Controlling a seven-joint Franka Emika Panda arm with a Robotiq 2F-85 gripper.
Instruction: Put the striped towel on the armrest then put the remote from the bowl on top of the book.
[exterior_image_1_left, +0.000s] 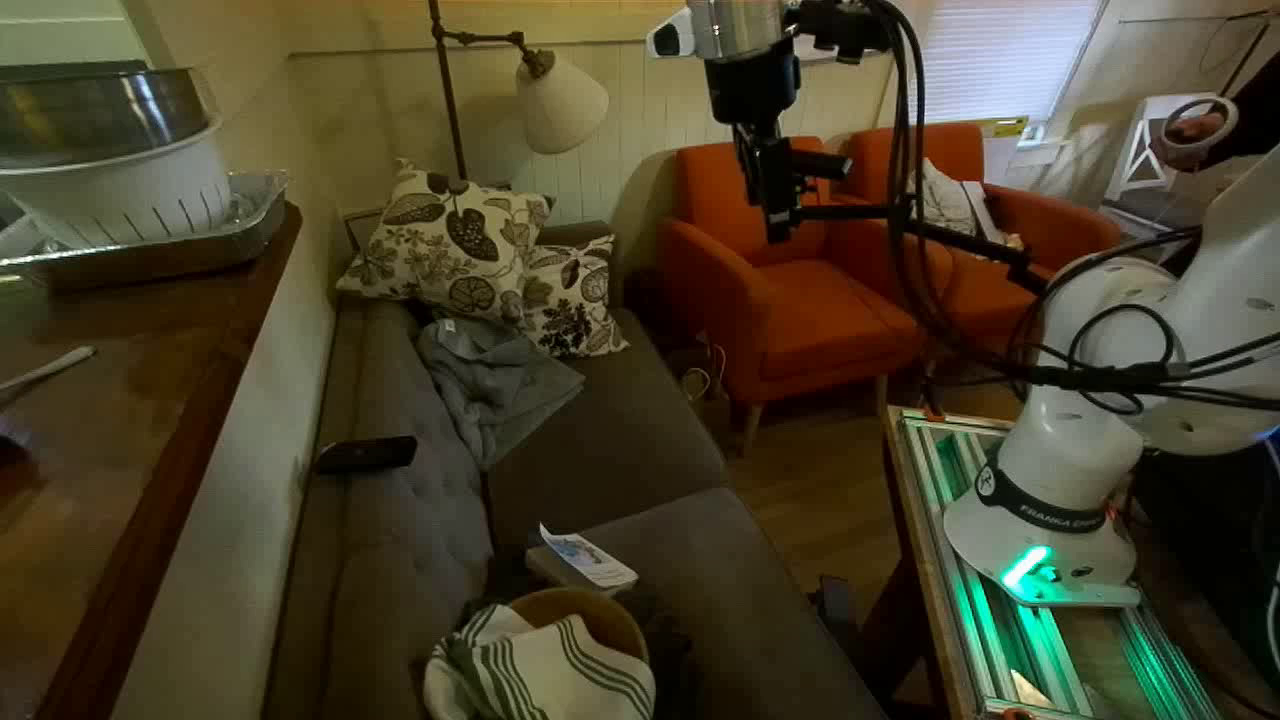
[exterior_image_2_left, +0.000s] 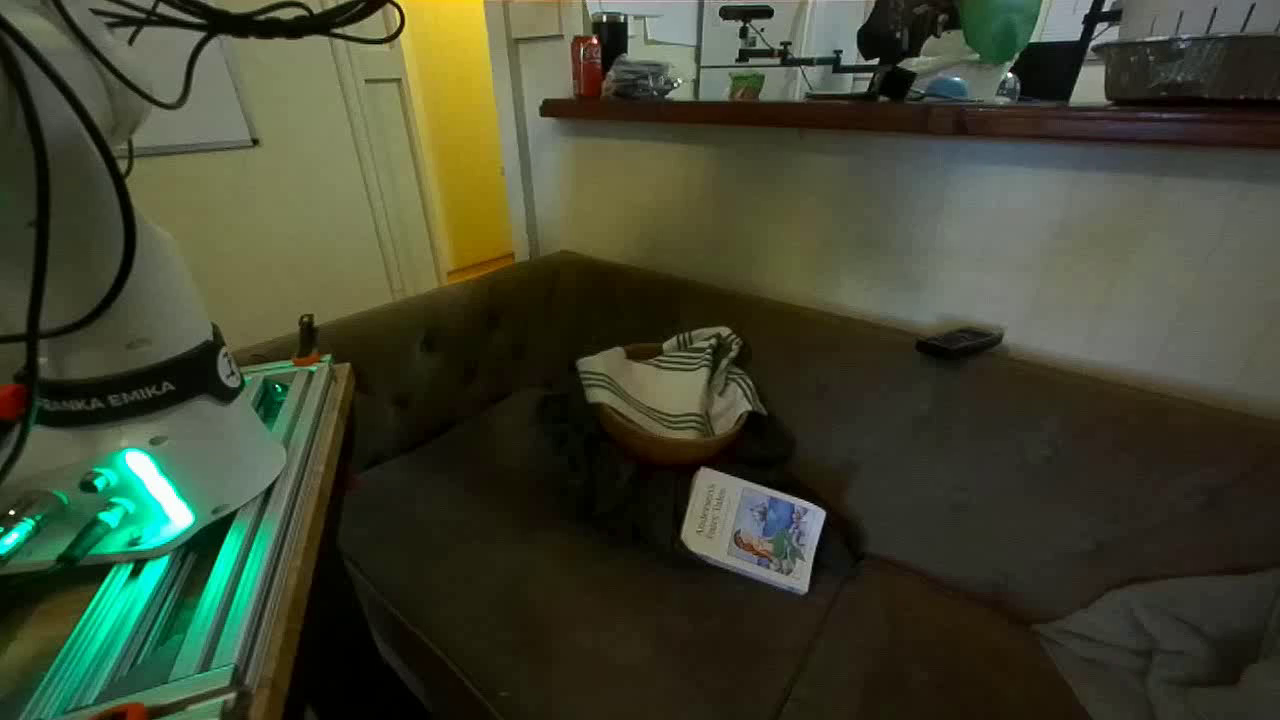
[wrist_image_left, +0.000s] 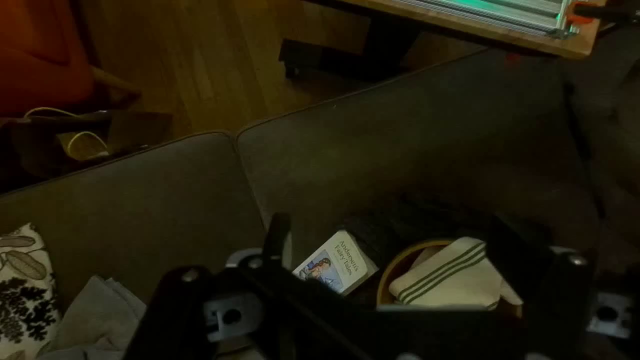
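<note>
The white towel with dark green stripes (exterior_image_1_left: 560, 665) lies bunched in and over the wooden bowl (exterior_image_2_left: 665, 445) on the sofa; the towel also shows in the wrist view (wrist_image_left: 450, 275). The towel covers most of the bowl, and no remote shows inside. The book (exterior_image_2_left: 755, 530), "Andersen's Fairy Tales", lies face up beside the bowl and also shows in the wrist view (wrist_image_left: 340, 262). The sofa armrest (exterior_image_2_left: 430, 330) is behind the bowl, towards the robot base. My gripper (exterior_image_1_left: 785, 215) is high above the sofa, apart from everything; its fingers (wrist_image_left: 395, 242) are spread wide and empty.
A black handset-like object (exterior_image_1_left: 367, 454) lies on top of the sofa back. A grey cloth (exterior_image_1_left: 495, 385) and patterned pillows (exterior_image_1_left: 460, 245) are at the far end. Orange chairs (exterior_image_1_left: 800, 290) and a lamp (exterior_image_1_left: 560, 100) stand beyond. Dark fabric lies under the bowl.
</note>
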